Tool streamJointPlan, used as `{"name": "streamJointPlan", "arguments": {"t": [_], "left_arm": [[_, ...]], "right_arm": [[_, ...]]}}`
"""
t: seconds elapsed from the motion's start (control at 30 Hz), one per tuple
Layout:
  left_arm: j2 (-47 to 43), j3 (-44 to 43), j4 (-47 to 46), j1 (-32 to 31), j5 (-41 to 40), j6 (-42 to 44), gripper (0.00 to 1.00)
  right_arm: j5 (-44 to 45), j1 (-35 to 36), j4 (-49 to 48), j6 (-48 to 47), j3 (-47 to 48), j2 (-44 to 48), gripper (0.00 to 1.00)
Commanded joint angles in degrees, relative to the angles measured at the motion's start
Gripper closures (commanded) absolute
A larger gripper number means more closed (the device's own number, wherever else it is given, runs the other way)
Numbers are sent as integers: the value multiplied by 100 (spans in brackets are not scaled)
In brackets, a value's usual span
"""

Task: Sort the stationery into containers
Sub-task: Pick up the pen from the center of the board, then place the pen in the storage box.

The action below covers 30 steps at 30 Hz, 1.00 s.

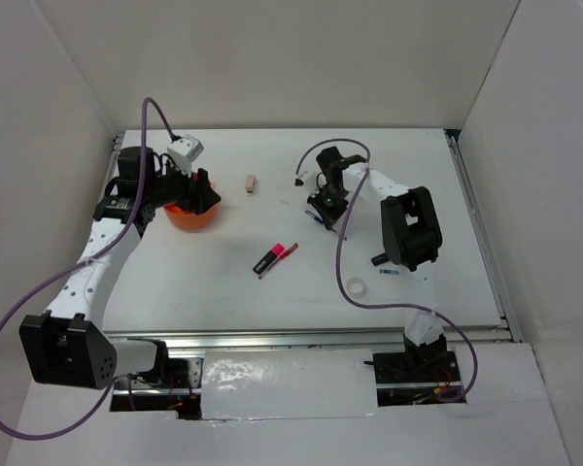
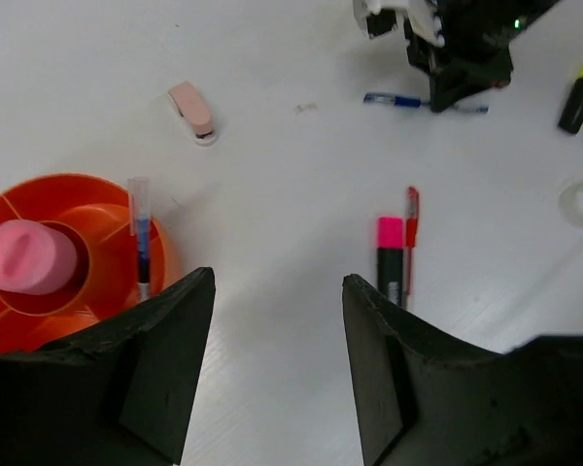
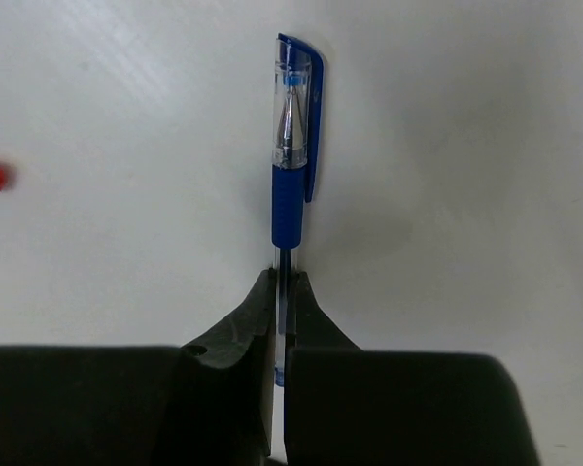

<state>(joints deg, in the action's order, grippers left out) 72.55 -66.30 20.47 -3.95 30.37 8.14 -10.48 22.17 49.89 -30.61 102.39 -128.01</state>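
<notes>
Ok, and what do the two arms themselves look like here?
Both the left arm and right arm have white links with black joint blocks. A purple cable loops along each. The fingers are matte black wedges.

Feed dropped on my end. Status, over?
Right gripper shut on blue pen. Left gripper open, empty, by orange tub. Pink highlighter, red pen loose mid-table.

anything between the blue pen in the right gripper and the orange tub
Between blue pen and tub a small pink item lies on the table, low enough to pass over. The open left gripper hangs over the tub and may crowd the drop.
</notes>
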Motion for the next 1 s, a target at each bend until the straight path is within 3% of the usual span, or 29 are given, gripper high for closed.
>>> {"name": "streamJointPlan", "arguments": {"t": [0.0,0.13,0.3,0.77,0.97], "left_arm": [[30,-189,-359,-27,74,-1453,33],[268,-471,-262,8,556,-2105,34],[128,72,-1289,-97,1032,-3228,32],[-5,1005,-4664,-484,1779,-5497,28],[197,847,-4551,-554,1665,-5595,27]], "right_arm": [[-611,-20,-23,379,-368,740,100],[-1910,-55,-742,1317,-1008,2084,100],[-2791,120,-1928,2313,-1529,3297,100],[-3847,797,-2071,3035,-1072,3335,100],[-3716,964,-2115,3052,-1125,3379,100]]}}
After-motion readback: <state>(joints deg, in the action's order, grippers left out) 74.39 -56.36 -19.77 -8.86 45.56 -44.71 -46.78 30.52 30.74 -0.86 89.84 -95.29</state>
